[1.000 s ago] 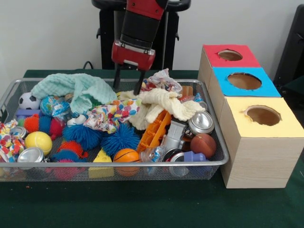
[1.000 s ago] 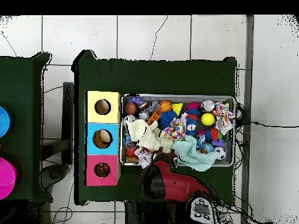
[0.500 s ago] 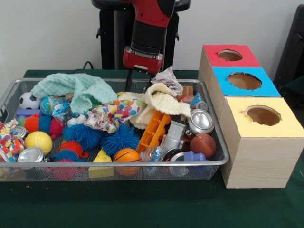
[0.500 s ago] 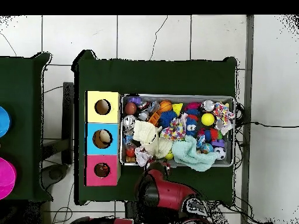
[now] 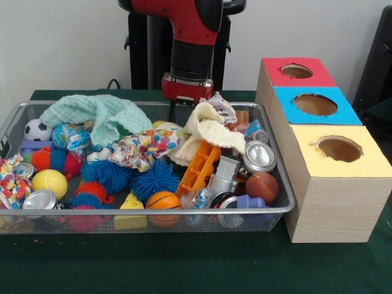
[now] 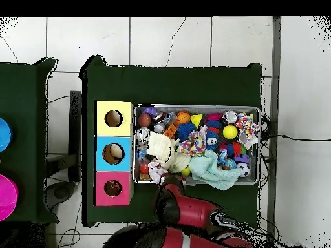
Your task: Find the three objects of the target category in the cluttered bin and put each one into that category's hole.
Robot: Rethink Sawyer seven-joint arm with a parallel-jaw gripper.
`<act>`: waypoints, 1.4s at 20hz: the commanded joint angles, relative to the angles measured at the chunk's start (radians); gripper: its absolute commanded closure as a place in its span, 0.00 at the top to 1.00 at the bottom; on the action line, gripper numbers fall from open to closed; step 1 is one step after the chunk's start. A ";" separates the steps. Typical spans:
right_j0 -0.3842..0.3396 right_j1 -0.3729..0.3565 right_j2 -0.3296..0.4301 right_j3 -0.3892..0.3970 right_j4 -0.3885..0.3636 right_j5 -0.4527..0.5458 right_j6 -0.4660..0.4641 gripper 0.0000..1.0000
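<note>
1. Front view, compared with one second ago: you see the gripper has moved to the right and back, from above the middle of the wire bin to its far rim. The cream cloth was already crumpled before; now it is bunched and raised at its far end, just under the gripper.
2. The cream cloth lies in the far right part of the bin, near the orange toy and the patterned cloth. Its long axis runs from the raised far end down toward the silver can on the right.
3. You cannot tell how far the claw is open: the cloth and the crinkled wrapper hide its tips. It seems to touch the cloth's raised end, but a grasp is not visible.
4. Overhead view: the red arm reaches the bin's near edge beside the cream cloth. The box with yellow, blue and red tops stands beside the bin.
</note>
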 commanded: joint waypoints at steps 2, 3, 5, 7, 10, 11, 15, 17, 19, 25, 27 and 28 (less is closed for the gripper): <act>-0.077 0.232 0.196 -0.252 -0.122 -0.123 0.151 1.00; -0.068 0.228 0.184 -0.266 -0.124 -0.119 0.139 1.00; -0.050 0.214 0.160 -0.287 -0.126 -0.116 0.118 1.00; -0.042 0.201 0.143 -0.301 -0.130 -0.118 0.108 1.00; -0.031 0.172 0.114 -0.305 -0.115 -0.105 0.105 1.00; -0.030 0.161 0.105 -0.308 -0.114 -0.095 0.100 1.00; -0.016 0.128 0.052 -0.317 -0.105 -0.060 0.071 1.00; 0.022 0.115 -0.017 -0.311 -0.065 -0.093 0.062 1.00; 0.073 0.107 -0.101 -0.299 -0.011 -0.148 0.056 1.00; 0.095 0.095 -0.212 -0.280 0.005 -0.267 0.077 1.00; 0.073 0.089 -0.210 -0.278 -0.027 -0.279 0.092 1.00; 0.060 0.088 -0.205 -0.276 -0.042 -0.284 0.102 1.00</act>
